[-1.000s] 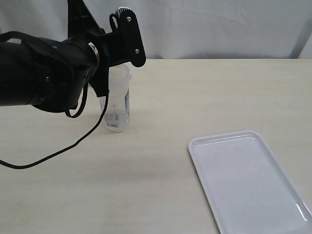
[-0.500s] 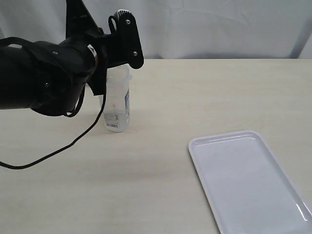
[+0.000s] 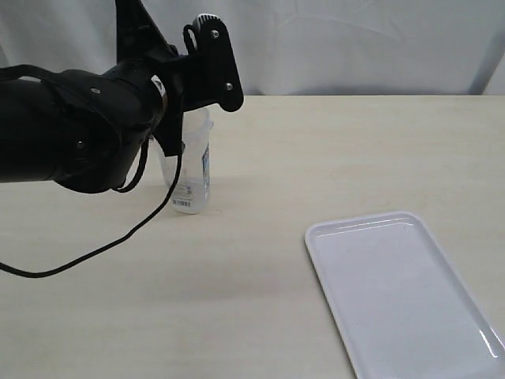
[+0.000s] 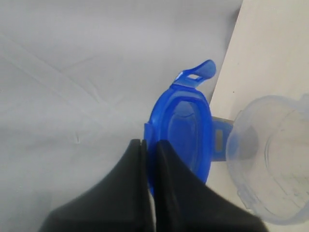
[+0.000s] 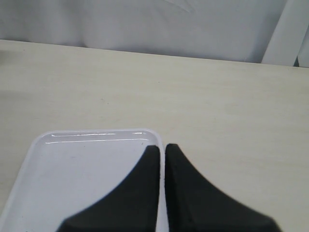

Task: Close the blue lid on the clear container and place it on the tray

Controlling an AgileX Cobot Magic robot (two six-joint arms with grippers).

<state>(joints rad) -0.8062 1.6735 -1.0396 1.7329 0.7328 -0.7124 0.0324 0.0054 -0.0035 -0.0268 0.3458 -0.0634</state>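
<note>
Jaws of L gripper point(image 4: 148, 145) were pinched together on the edge of the blue lid point(image 4: 186, 130), w/ only a thin slit btwn the two black fingers. Lid hung off the table, tilted, its lighter centre facing the wrist cam. One snap tab stuck out at the far end; another pointed toward the clear container point(image 4: 273, 164). Lid sat just beside the container's open rim. Couldn't tell if that tab touched the rim or only overlapped it in view.

Ext. view: container point(image 3: 192, 170) stood upright on the table point(image 3: 316, 158), far-left part, lidless, w/ a barcode label point(image 3: 187, 202) near its base. L arm point(image 3: 79, 126) covered its top and left side, so the lid itself was hidden there. Black cable point(image 3: 95, 249) looped from the arm down over the tabletop.

R gripper point(image 5: 161, 147): jaws shut, tips nearly meeting, nothing btwn them. It hovered well above tabletop height, out of the ext. view.

Tray point(image 3: 394, 292) lay flat at the near right of the table, well apart from the container, nothing on it. White cloth point(image 3: 355, 47) hung behind the table.
</note>
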